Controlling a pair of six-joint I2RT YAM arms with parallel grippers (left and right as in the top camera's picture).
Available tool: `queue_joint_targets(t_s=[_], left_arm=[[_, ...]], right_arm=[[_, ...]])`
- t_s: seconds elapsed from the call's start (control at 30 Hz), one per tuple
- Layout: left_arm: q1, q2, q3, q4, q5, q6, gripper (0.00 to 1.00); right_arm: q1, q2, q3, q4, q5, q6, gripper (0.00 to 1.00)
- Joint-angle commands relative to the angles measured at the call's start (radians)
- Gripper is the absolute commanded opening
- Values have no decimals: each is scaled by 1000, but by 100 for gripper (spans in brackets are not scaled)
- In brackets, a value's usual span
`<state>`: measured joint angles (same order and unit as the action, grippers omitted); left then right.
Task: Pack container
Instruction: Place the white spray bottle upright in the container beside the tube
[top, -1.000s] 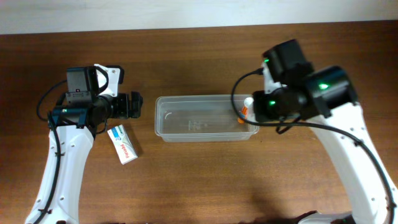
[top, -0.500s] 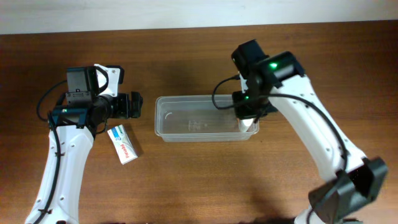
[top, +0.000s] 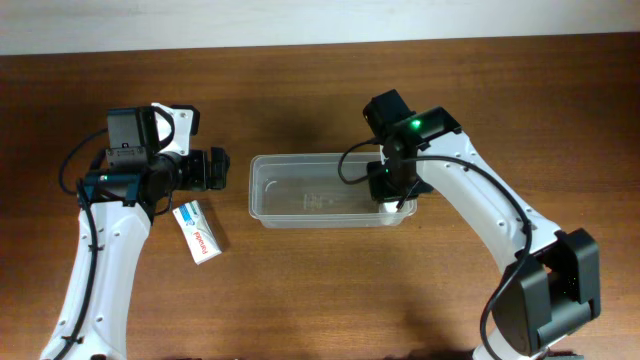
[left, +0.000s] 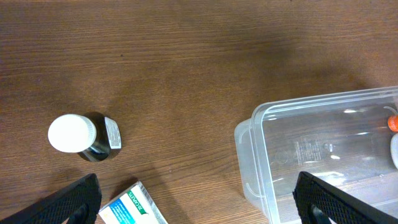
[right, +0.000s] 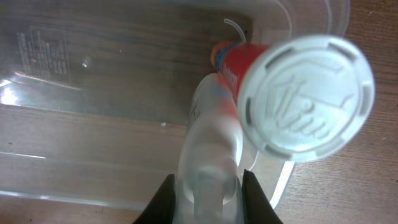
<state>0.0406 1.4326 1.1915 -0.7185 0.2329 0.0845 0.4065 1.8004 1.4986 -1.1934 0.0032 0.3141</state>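
Overhead view: the container (top: 255, 190) is lying lengthwise at the middle of the tabletop (top: 320, 290), between the two arms. It is showing as a clear, translucent plastic tub, long and shallow, with rounded corners and a raised rim. The wood grain is reading through its floor, and faint moulded lettering is visible there in the left wrist view (left: 311, 101).

The right gripper (top: 393, 195) is reaching down into the container's right end. In the right wrist view it (right: 208, 199) is clenching a frosted white bottle, beside a red tube with a round white cap. The cap is pointing toward the camera, over the container's corner (right: 93, 168).

The left gripper (top: 215, 170) is hovering just beside the container's left end, its fingers spread wide and grasping nothing (left: 199, 205). Below it, a dark bottle with a white cap (left: 81, 137) is standing upright, and a white-and-teal box (top: 198, 232) is lying flat nearby.

The tabletop is dark brown wood, and a pale wall (top: 300, 20) is running along its far edge.
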Motion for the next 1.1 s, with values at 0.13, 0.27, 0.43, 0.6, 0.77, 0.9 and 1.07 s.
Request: queue_joint_targets(t_s=[0.13,0.27,0.43,0.6,0.77,0.9,1.07], left_arm=[[3,-1,22,2,14,-9,99],[3,-1,22,2,14,-9,99],[3,-1,22,1,14,-9,99],[3,-1,22,2,14,-9,100],[3,-1,22,2,14,-9,99],[3,-1,22,2,14,-9,99],[3,-1,22,0,14,-9,99]], right_arm=[[-4,24,-49,-5,8,8,21],[-3,23,-44,-14,8,5,34],[-3,10,2,-62,8,0,44],[-3,-47,136,-143,41,-10,52],[-29,-135,379,-225,115,-10,88],[-146,-193,444,-221,115,11,98],[-419,-192,422,-267,33,31,98]])
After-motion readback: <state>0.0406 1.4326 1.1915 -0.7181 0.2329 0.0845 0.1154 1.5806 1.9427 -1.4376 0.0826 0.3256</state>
